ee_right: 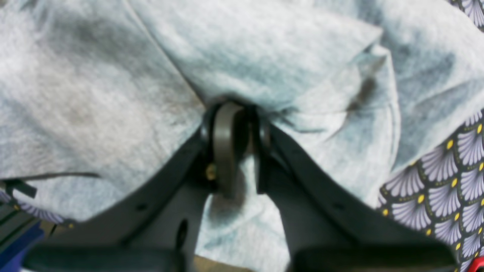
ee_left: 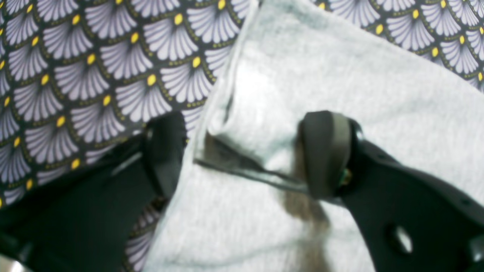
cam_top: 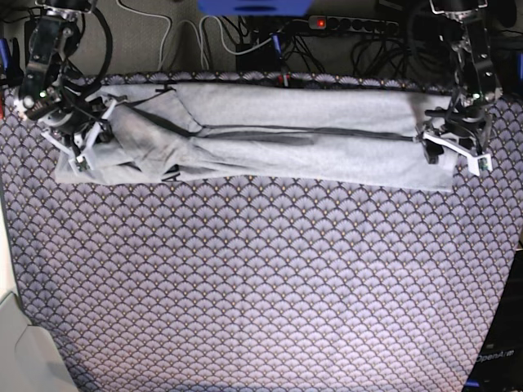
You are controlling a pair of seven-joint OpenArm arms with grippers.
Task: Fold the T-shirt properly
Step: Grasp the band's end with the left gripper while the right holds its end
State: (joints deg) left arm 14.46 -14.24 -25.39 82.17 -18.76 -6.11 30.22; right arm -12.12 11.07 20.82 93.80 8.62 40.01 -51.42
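Note:
The light-grey T-shirt (cam_top: 286, 139) lies as a long folded band across the far part of the table. My left gripper (cam_top: 453, 147) is at the band's right end in the base view. In the left wrist view the left gripper (ee_left: 245, 155) is open, and a folded corner of the T-shirt (ee_left: 340, 94) lies between its fingers (ee_left: 325, 155). My right gripper (cam_top: 82, 135) is at the bunched left end. The right wrist view shows the right gripper (ee_right: 236, 143) shut on a pinch of the T-shirt (ee_right: 94, 94).
A purple-grey scallop-patterned tablecloth (cam_top: 261, 278) covers the whole table. Cables and a power strip (cam_top: 351, 24) run behind the far edge. A white object (cam_top: 16, 343) sits beyond the near left corner.

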